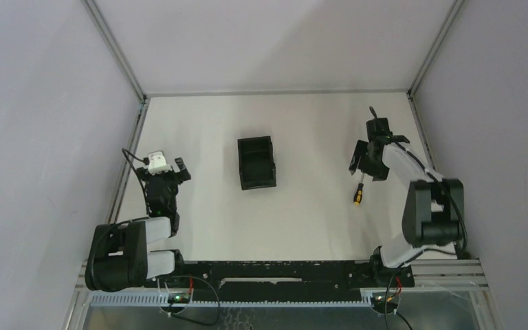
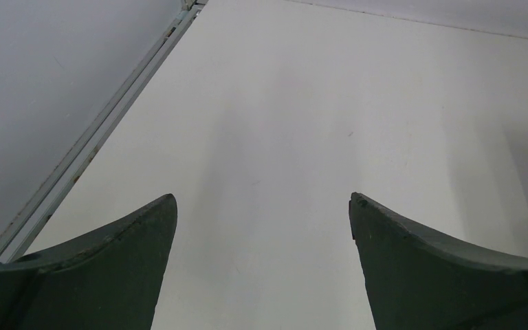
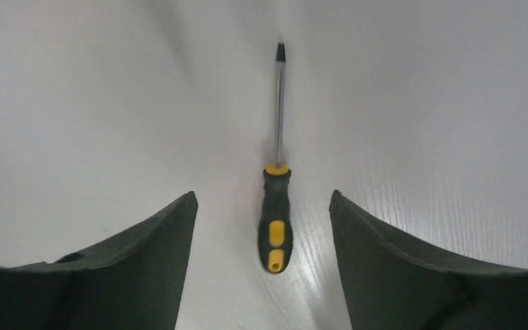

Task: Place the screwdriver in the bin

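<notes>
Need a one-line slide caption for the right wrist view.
Open right gripper frames the yellow-and-black-handled screwdriver lying on the white table, thin metal shaft pointing away.

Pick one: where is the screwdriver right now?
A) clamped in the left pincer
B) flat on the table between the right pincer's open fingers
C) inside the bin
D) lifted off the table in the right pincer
B. The right wrist view shows the screwdriver lying on the table between the spread fingers of the right pincer, touching neither. In the top view the bin sits well apart from it.
</notes>
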`<state>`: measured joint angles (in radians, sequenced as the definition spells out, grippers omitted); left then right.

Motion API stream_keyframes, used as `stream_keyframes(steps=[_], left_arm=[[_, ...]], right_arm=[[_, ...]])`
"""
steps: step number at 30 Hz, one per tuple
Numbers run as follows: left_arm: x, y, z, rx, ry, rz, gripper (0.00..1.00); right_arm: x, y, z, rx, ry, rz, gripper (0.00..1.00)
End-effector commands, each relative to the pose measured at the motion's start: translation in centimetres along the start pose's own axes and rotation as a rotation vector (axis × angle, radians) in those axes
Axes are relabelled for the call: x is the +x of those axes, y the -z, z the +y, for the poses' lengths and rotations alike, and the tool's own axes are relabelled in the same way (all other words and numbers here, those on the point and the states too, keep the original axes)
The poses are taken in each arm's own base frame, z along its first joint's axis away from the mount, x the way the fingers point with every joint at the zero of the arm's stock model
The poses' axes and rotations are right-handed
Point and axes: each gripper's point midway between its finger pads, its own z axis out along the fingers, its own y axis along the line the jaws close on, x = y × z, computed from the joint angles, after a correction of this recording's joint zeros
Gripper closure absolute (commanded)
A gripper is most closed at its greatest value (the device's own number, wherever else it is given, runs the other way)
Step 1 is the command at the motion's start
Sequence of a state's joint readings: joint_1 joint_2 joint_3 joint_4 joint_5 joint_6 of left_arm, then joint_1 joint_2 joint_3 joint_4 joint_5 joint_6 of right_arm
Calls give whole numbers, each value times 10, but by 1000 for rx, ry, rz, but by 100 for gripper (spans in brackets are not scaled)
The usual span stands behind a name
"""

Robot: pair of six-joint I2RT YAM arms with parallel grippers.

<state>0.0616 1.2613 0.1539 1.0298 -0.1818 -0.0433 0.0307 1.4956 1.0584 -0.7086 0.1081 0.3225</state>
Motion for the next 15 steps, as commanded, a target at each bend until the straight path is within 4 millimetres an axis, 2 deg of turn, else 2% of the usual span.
stream_keyframes(steps=[1,3,5,7,10,11,12,15], left_arm=[[-24,-9,-2,0,-3,-69,0],[-24,-9,-2,0,-4,-69,0],[-24,-9,-3,0,-3,-69,0],[-25,-9,-3,0,-3,-70,0],[-24,-9,-2,0,-4,-69,0],[-25,-9,-2,0,-4,-70,0],[-24,-9,-2,0,-3,-69,0],[-24,-9,-2,0,-3,-68,0]], right_arm=[[23,-29,-5,23,40,134,27],[35,-44,-4,19,48,189,38],[46,-53,-5,26,58,227,43],[54,-59,-6,32,68,249,53],[59,-60,-6,25,85,269,83],[56,-58,-5,27,89,263,95],[51,-54,-6,32,94,253,100],[28,-30,-5,42,117,215,100]])
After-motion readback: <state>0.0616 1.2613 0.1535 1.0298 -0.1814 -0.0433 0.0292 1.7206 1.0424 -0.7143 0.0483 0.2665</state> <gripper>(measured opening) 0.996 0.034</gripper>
